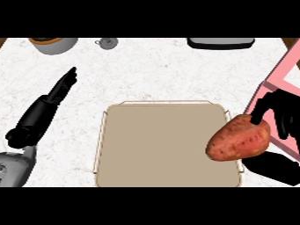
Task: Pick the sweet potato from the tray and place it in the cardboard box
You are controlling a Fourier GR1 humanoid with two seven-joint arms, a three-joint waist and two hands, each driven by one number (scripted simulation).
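Robot hand (288, 132) at frame right grips the sweet potato (239, 138), lifted off the tray (165, 145); carrying it to the pink box (288, 72) remains.

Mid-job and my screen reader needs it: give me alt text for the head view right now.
The right hand holds the sweet potato, fingers curled round it, over the right edge of the beige tray, beside the pink box at the right edge. The left hand rests open on the white counter, left of the tray.
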